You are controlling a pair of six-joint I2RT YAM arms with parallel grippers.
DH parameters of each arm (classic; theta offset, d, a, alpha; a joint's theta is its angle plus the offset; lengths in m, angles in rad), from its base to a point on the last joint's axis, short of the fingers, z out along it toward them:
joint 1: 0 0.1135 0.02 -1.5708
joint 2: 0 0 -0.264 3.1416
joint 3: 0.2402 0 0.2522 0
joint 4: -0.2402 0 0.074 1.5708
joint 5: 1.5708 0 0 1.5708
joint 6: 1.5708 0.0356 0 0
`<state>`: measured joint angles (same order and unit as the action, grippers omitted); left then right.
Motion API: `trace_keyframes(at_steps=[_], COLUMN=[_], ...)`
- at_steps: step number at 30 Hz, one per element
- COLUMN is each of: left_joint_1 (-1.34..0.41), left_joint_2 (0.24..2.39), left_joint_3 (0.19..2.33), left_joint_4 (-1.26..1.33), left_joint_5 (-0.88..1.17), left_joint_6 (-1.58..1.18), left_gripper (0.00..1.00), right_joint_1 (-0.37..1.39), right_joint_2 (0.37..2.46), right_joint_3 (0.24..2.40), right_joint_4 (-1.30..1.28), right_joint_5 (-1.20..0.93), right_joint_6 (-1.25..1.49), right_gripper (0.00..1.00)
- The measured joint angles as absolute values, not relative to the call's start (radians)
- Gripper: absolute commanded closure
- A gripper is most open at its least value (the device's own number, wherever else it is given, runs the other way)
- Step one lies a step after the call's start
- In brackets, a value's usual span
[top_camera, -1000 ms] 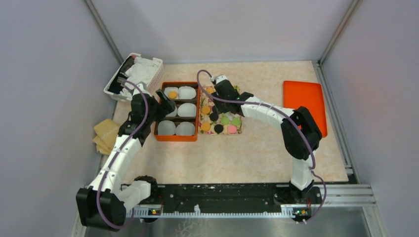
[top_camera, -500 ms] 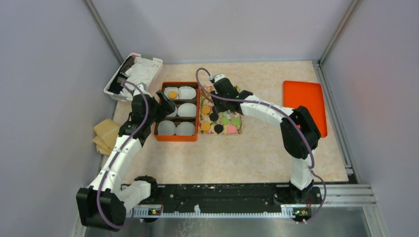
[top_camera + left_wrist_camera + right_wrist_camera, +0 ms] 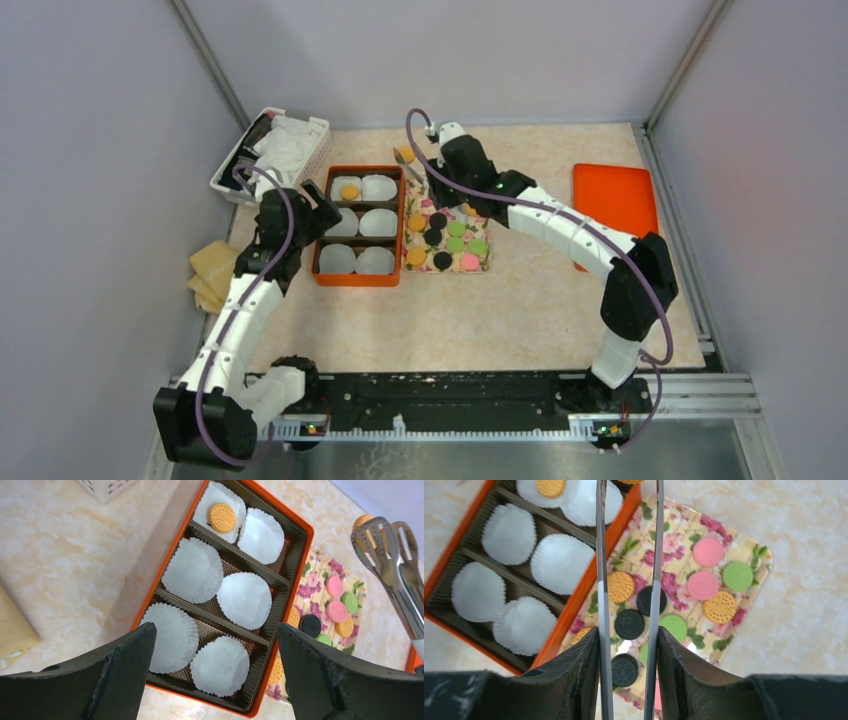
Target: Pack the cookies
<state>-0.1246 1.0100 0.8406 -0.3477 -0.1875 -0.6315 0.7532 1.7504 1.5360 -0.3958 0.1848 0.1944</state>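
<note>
We are seeing a beige table (image 3: 520, 300) between grey walls (image 3: 450, 50), the cookies (image 3: 447, 240) lying on a floral tray (image 3: 754, 555) beside the orange box (image 3: 360, 275) (one sitting in a cup (image 3: 204, 507)), the left gripper (image 3: 215, 630) gaping wide, the right gripper (image 3: 629, 650) clamping tongs (image 3: 654, 555), whose pinched orange cookie (image 3: 361, 520) the top external view is showing best.

Cookies (image 3: 720, 607) lie flat on floral tray (image 3: 669, 540); one seemingly in tongs (image 3: 384, 555).

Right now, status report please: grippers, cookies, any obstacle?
Left gripper open, above the box. Right gripper shut on tongs, orange cookie at their tip. A second cookie sits in the box. No obstacle seen.
</note>
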Motion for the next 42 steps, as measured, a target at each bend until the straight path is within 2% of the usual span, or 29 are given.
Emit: trace_keyframes(at_steps=[9,17,25,27,29,30,33,36,40,42], left_joint_1=[-0.094,-0.093,-0.093,-0.093,-0.093,-0.093,-0.093,-0.093,-0.093,-0.093], left_joint_2=[1.010,0.997,0.995,0.995,0.994,0.993,0.988,0.984,0.984,0.984], left_joint_3=[0.857,0.857,0.855,0.854,0.853,0.853,0.852,0.850,0.848,0.847], left_joint_4=[-0.377,-0.379,-0.378,-0.378,-0.378,-0.378,-0.378,-0.378,-0.378,-0.377], left_joint_5=[-0.200,-0.199,-0.195,-0.195,-0.196,-0.196,-0.196,-0.195,-0.195,-0.193], left_joint_6=[-0.653,-0.652,-0.652,-0.650,-0.646,-0.644,-0.637,-0.633,-0.628,-0.625], left_gripper=[0.03,0.03,0.03,0.03,0.04,0.04,0.03,0.04,0.03,0.04], right_joint_1=[0.827,0.834,0.834,0.834,0.834,0.834,0.834,0.834,0.834,0.834], right_joint_2=[1.886,2.036,2.073,2.076,2.085,2.089,2.102,2.107,2.107,2.107], right_joint_3=[1.750,1.768,1.768,1.768,1.768,1.768,1.768,1.768,1.768,1.768], right_joint_4=[-0.409,-0.433,-0.441,-0.440,-0.434,-0.430,-0.421,-0.407,-0.396,-0.390], right_joint_5=[0.144,0.130,0.136,0.140,0.146,0.148,0.148,0.148,0.148,0.148], right_joint_6=[0.184,0.184,0.183,0.183,0.183,0.183,0.183,0.183,0.183,0.183], right_gripper=[1.00,1.00,1.00,0.92,0.77,0.73,0.66,0.65,0.53,0.50])
